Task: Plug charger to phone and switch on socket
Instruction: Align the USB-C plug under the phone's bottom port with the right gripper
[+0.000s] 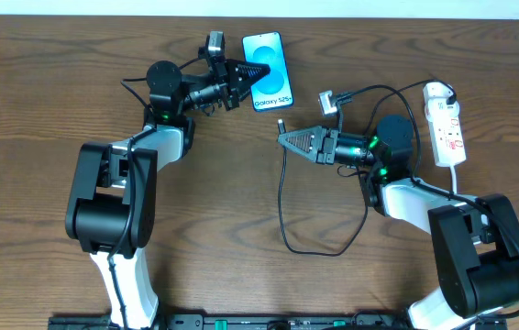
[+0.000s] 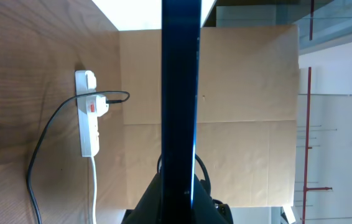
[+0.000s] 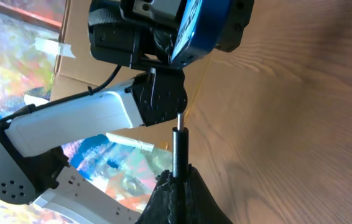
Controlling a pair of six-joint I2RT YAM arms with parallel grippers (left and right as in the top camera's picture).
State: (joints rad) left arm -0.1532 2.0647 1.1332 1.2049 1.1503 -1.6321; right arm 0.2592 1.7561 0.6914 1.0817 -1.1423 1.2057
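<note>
The phone [image 1: 267,71], blue screen with darker blue circles, is held off the table at the back by my left gripper [image 1: 241,78], which is shut on its edge. In the left wrist view the phone [image 2: 179,93] shows edge-on between the fingers [image 2: 177,199]. My right gripper [image 1: 287,139] is shut on the charger's plug end [image 3: 178,152]; the tip [image 1: 280,124] points toward the phone's lower end, a short gap apart. The black cable [image 1: 282,211] loops over the table. The white socket [image 1: 447,124] lies at the far right, its red switch also in the left wrist view [image 2: 88,124].
The charger cable runs from the socket past my right arm and trails in a loop toward the table's front [image 1: 324,252]. A white lead [image 1: 458,174] leaves the socket. The left arm's white link [image 3: 70,124] and a cardboard wall [image 2: 244,93] stand behind.
</note>
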